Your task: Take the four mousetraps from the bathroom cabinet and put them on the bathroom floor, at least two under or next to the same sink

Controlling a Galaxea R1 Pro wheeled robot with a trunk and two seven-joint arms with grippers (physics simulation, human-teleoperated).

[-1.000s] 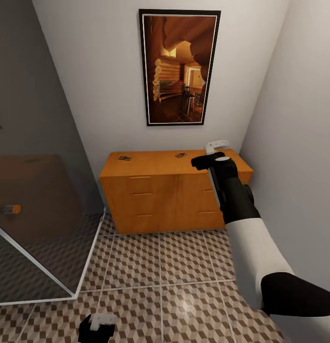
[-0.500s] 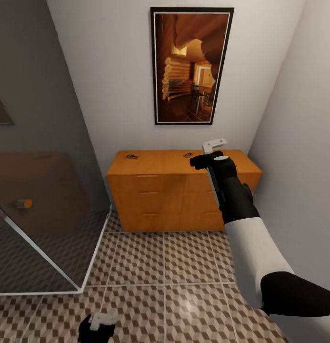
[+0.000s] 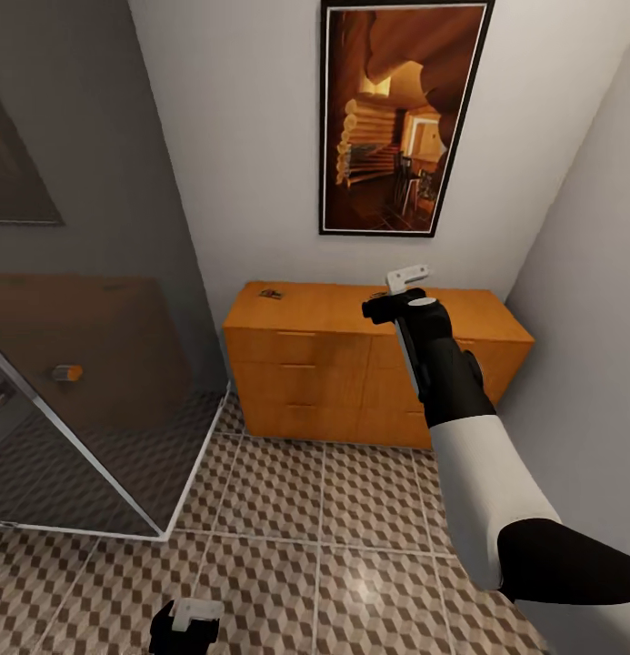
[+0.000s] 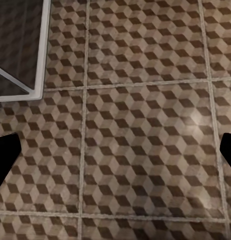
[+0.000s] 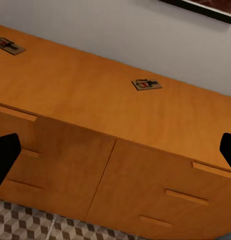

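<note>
Cabinet against back wall, two mousetraps well apart on top, picture above

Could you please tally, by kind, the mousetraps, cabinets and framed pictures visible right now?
Mousetraps: 2, one near the cabinet top's middle, another toward its end.
Cabinet: 1
Framed picture: 1
Total: 4

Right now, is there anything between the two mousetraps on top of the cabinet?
No. In the right wrist view, one mousetrap and the other mousetrap lie far apart on the cabinet, with just bare orange-brown wood between them.
</note>
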